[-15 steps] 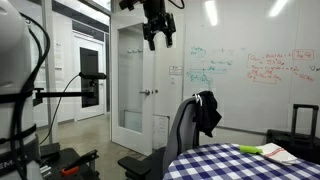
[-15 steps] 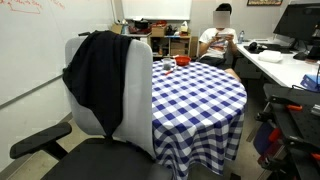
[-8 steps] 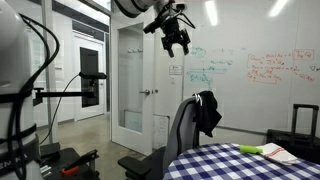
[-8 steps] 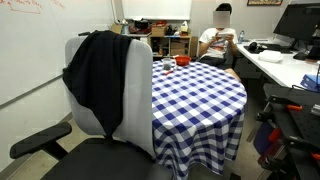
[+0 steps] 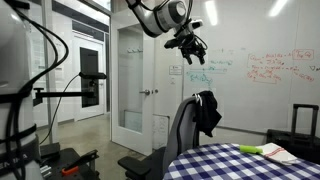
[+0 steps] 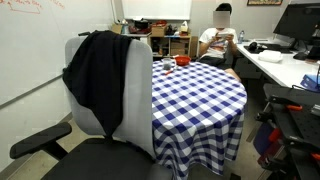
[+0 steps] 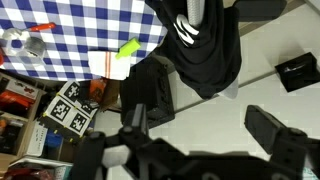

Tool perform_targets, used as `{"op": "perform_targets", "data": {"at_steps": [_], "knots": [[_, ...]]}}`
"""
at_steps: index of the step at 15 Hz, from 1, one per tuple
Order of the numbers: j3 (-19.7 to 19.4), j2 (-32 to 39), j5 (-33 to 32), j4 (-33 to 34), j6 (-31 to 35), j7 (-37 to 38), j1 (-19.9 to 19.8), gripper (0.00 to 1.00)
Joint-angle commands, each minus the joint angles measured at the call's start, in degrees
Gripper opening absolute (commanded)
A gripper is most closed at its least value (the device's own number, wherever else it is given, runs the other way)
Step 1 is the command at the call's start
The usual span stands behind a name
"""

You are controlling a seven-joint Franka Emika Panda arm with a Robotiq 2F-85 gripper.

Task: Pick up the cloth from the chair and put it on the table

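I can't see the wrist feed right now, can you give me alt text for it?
Looking down from above, the black cloth hangs over the chair, well below the open gripper, whose two fingers frame the bottom of the view. The checkered table fills the upper left.

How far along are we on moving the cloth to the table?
Nothing looks done yet: the cloth hangs over the back of the chair. In hand: the claw is high above the chair, open and empty in the wrist view. Left to do: descend, grasp the cloth, lift it and carry it to the table.
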Motion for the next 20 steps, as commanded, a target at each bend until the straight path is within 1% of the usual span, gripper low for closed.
{"op": "perform_targets", "data": {"at_steps": [1,5,8,15,16,20], "knots": [[-0.43,8.67,-5.73,7.79,1.93,7.26,0.61,1.00],[-1.25,15.18,-8.98,15.59,1.85,12.05,1.93,1.00],[-1.83,19.08,-10.78,20.52,1.57,13.78,2.85,1.00],[-3.07,28.24,-11.89,28.16,1.80,14.86,4.74,1.00],[-7.98,29.33,-7.70,29.03,2.34,11.96,9.01,1.00],[-12.36,33.97,-5.26,33.14,2.07,11.64,12.32,1.00]]}}
